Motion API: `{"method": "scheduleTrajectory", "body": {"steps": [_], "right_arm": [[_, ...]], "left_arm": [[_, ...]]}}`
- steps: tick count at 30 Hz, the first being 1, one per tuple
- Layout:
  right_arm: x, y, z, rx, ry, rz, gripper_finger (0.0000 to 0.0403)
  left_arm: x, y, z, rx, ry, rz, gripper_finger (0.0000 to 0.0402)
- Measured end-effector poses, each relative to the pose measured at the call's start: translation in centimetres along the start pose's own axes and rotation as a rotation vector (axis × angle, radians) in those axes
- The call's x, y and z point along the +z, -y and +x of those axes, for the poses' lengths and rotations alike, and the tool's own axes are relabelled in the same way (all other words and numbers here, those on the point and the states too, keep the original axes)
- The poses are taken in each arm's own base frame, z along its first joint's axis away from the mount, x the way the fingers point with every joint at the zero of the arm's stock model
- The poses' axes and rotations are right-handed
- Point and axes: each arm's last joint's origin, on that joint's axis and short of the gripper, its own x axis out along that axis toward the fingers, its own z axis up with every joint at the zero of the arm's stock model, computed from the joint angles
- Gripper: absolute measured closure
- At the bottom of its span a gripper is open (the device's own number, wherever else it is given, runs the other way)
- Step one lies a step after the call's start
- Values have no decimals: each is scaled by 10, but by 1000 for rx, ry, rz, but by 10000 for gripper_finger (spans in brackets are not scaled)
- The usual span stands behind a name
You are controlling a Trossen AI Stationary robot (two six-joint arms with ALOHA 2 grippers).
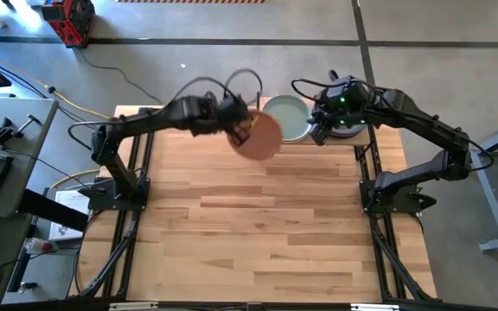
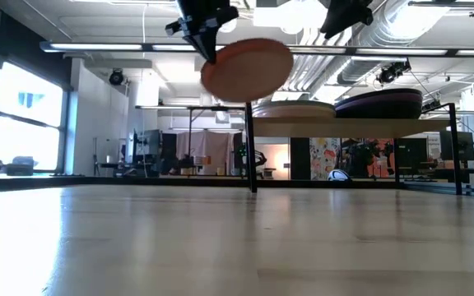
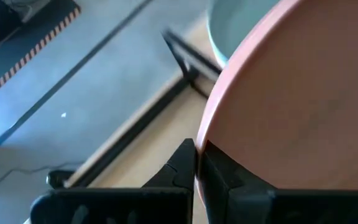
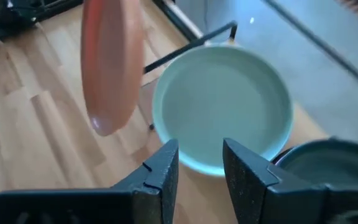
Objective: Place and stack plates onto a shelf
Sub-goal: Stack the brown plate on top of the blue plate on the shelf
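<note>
Aloft, terracotta plate [image 1: 263, 136] pinched in left end effector [image 3: 197, 163], seemingly tilted

No readable text or labels anywhere

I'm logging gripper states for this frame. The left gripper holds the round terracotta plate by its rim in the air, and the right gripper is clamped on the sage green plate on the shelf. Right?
Not quite. The right gripper is not clamped on the round sage green plate: the right wrist view shows its fingers open and empty above that plate, which lies on the light-wood shelf. The left gripper does hold the round terracotta plate by its rim in the air.
</note>
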Motion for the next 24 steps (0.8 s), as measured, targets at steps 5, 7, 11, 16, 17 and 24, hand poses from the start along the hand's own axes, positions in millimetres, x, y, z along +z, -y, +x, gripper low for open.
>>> {"method": "scheduleTrajectory", "body": {"steps": [5,7,11,16,17,24], "right_arm": [[10,-1,-1,-13,109,-62,277],[16,-1,-2,-10,169,-86,264],[25,-1,-3,-48,263,-108,240],[27,-1,-4,-56,285,-107,227],[27,-1,-3,-57,283,-107,227],[29,-2,6,-83,257,-105,227]], "left_arm": [[21,-15,-3,-9,112,-108,401],[26,-17,-3,-15,150,-139,401],[32,-19,-2,-23,196,-173,401],[36,-20,-3,-23,228,-196,401],[36,-20,-3,-17,233,-198,401],[44,-19,-5,-30,309,-200,401]]}}
